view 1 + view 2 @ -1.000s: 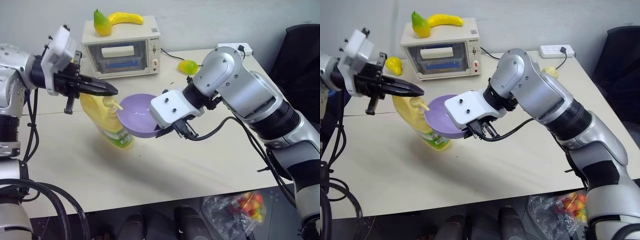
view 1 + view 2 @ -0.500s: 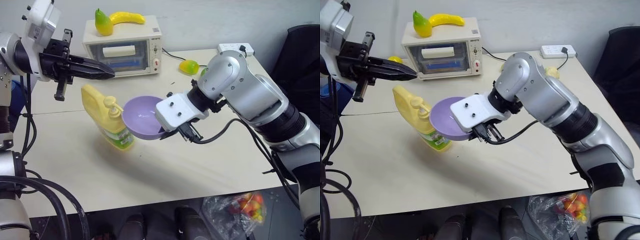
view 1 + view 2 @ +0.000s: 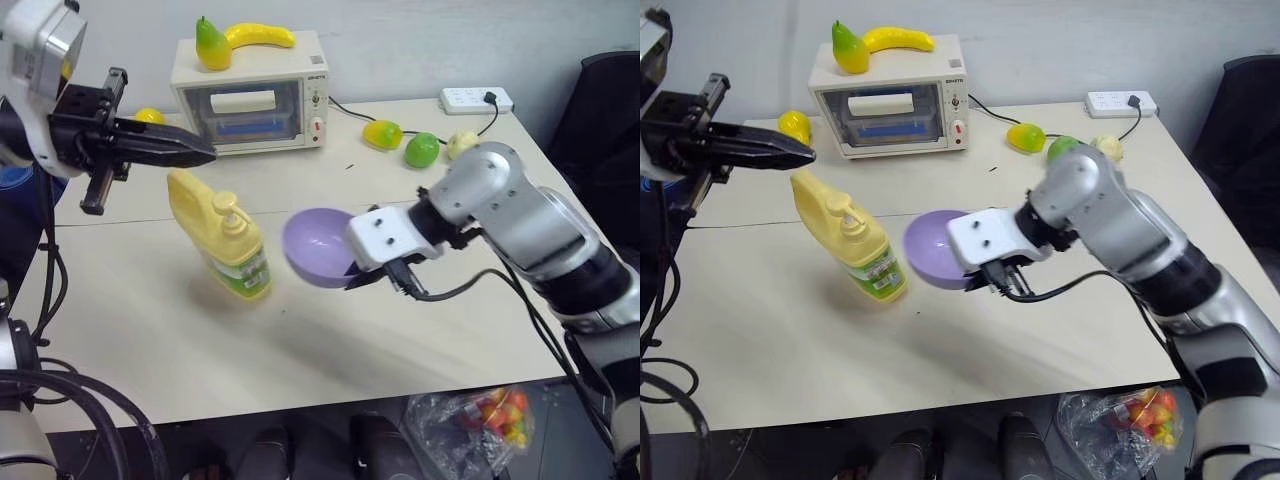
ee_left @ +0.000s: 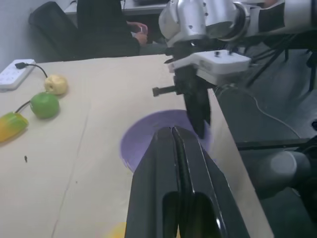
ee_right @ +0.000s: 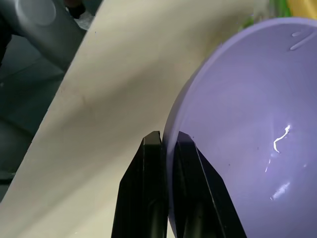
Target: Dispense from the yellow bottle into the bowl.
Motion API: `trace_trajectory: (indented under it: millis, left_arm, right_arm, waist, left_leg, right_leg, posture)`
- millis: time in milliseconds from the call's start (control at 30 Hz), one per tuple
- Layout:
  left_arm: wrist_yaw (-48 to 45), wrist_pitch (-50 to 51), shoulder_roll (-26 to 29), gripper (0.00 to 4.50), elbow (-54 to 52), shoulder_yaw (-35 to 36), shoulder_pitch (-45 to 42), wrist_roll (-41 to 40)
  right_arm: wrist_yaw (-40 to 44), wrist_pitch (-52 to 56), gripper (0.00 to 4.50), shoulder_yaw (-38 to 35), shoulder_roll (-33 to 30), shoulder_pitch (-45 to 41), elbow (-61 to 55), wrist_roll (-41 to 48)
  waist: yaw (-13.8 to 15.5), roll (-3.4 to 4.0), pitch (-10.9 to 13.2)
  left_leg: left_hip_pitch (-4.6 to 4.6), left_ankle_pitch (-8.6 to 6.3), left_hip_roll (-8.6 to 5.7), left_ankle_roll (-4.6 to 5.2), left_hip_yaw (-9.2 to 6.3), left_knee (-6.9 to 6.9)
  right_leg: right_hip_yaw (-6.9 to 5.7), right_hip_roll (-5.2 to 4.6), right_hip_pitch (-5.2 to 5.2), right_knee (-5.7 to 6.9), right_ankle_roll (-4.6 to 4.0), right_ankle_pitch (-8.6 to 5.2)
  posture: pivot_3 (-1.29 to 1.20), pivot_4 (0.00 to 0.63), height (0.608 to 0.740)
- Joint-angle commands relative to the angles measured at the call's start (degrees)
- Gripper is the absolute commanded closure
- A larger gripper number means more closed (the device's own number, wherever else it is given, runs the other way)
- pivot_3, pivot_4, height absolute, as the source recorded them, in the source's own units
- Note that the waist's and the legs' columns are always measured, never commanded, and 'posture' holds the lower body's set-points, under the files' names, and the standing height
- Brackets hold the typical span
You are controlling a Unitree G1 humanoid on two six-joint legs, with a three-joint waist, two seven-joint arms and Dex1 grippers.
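The yellow bottle (image 3: 225,245) stands leaning a little on the table (image 3: 300,350), pump top up, green-white label facing me. To its right is the lavender bowl (image 3: 318,245), tilted with its mouth toward the bottle. My right gripper (image 5: 168,136) is shut on the bowl's (image 5: 247,124) rim, one finger inside and one outside. My left gripper (image 3: 205,155) is shut and empty, pointing right, above and left of the bottle's pump. In the left wrist view, its shut fingers (image 4: 163,148) point toward the bowl (image 4: 143,141).
A toaster oven (image 3: 250,95) with a pear (image 3: 210,45) and banana (image 3: 262,35) on top stands at the back. Small fruits (image 3: 422,148) and a power strip (image 3: 478,99) lie back right. A bag of fruit (image 3: 490,415) hangs below the front edge.
My right gripper has carried the bowl right and down, away from the bottle. The left gripper has drawn back from the pump, up and to the left.
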Motion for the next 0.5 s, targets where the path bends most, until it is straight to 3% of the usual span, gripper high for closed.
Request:
trace_trajectory:
  millis: [33, 100, 300, 500]
  left_arm:
    - [3.0, 5.0, 2.1, 4.47, -6.7, 6.8, 4.6, -4.6]
    - [5.3, 8.5, 2.7, 4.47, -10.9, 10.6, 9.3, -7.2]
    - [10.9, 16.6, 2.4, 2.71, -26.4, 25.0, 30.7, -13.4]
    - [14.7, 16.9, -1.2, 1.02, -38.0, 35.9, 51.0, -11.9]
  right_arm:
    - [-4.7, -3.4, 4.50, -5.6, -2.7, 5.9, -0.4, -2.1]
    - [-7.2, -5.3, 4.50, -7.9, -4.2, 10.4, 1.1, -3.2]
    - [-17.0, -19.5, 4.50, -11.2, -5.3, 21.7, 14.4, -10.2]
    - [-24.2, -33.2, 4.50, -10.8, -2.3, 22.0, 30.0, -16.2]
  waist:
    - [0.2, -0.01, 0.0]
    - [0.3, -0.01, 0.0]
    - [0.8, -0.03, 0.0]
    - [0.7, -0.02, 0.0]
  left_leg:
    - [-0.01, 0.00, 0.01, 0.00, 0.02, 0.02]
    - [0.01, 0.00, 0.02, 0.01, 0.05, 0.00]
    - [0.05, -0.01, 0.05, 0.02, 0.14, -0.01]
    - [0.14, -0.01, 0.06, 0.04, 0.31, -0.02]
  right_leg:
    - [0.01, 0.02, 0.00, -0.01, 0.00, 0.00]
    - [0.11, 0.02, 0.00, 0.01, 0.00, 0.00]
    - [0.56, 0.06, 0.01, -0.11, 0.00, 0.00]
    - [0.73, 0.10, 0.04, -0.27, 0.00, 0.00]
  posture:
    - [0.00, 0.150, 0.740]
    - [0.00, 0.150, 0.740]
    - [0.00, 0.150, 0.740]
    - [0.00, 0.150, 0.740]
